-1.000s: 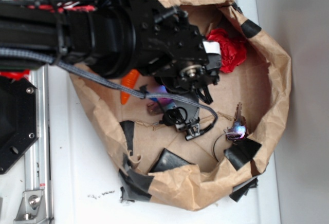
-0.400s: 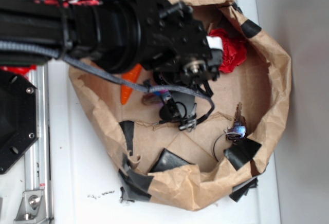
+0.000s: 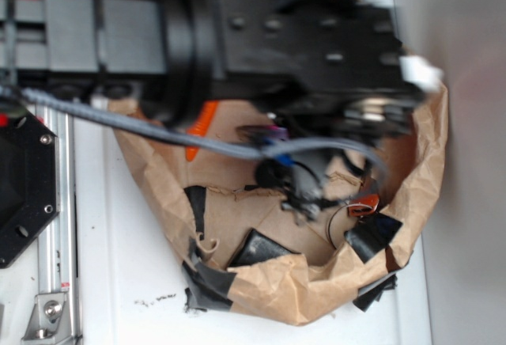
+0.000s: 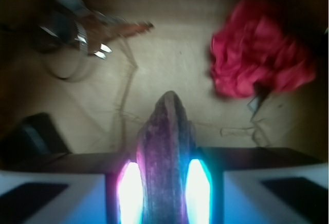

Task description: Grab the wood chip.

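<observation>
In the wrist view the wood chip (image 4: 164,147), a dark streaked sliver with a pointed tip, stands clamped between the two lit pads of my gripper (image 4: 163,183) and is lifted above the paper floor. In the exterior view the black arm fills the top. My gripper (image 3: 273,143) shows as a blurred black shape with a small purple and blue glow under it, and the chip cannot be made out there.
A red paper wad (image 4: 259,54) lies ahead to the right, and a metal clip with a wire ring (image 4: 77,26) ahead to the left. An orange carrot (image 3: 202,127) lies at the left inside the taped brown paper bag (image 3: 427,171). Black tape patches (image 3: 368,238) line the rim.
The arm has swung to the right across the bag with the chip still clamped. It now covers the red wad in the exterior view, and the picture is blurred by motion.
</observation>
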